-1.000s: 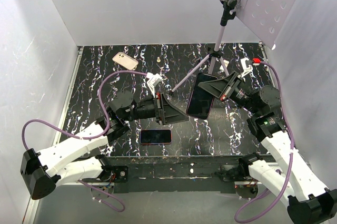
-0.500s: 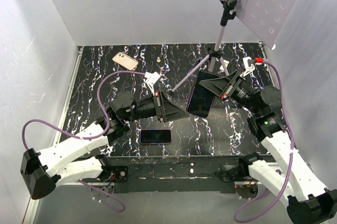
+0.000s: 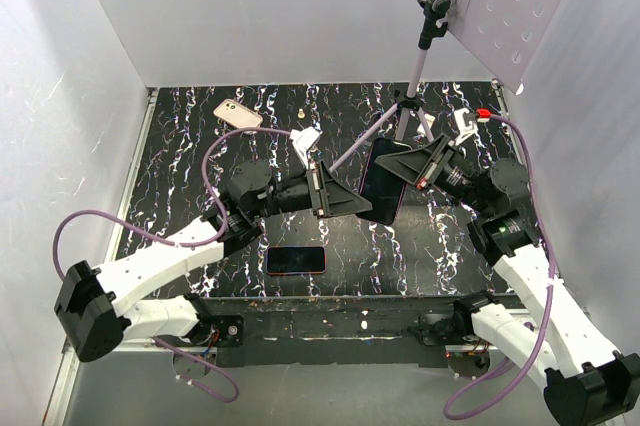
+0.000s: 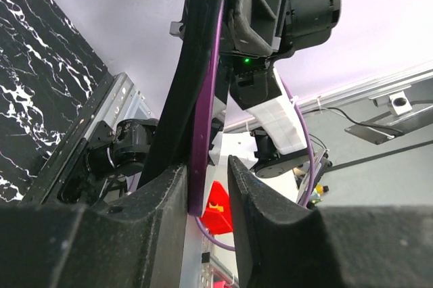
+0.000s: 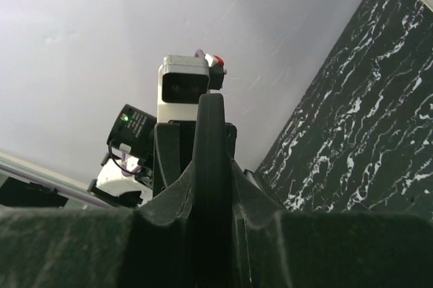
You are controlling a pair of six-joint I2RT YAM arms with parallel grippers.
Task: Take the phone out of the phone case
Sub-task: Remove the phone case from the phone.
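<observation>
The right claw [image 5: 211,190] gripped the cased phone [image 3: 382,182] tight between its fingers, off the tabletop [image 3: 190,151], while the left claw [image 4: 206,197], narrowly parted, straddled the phone's opposite edge.

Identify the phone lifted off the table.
The big black phone, gripped aloft by the right pincer; the pale pink phone and red-edged dark phone lie flat.

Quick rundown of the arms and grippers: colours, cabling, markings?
Left arm and right arm: white link shells, black joints. A purple cable loops along each. Left gripper and right gripper: black, wedge-shaped, with a white camera block behind each. Red tab by the right one. No legible markings.
</observation>
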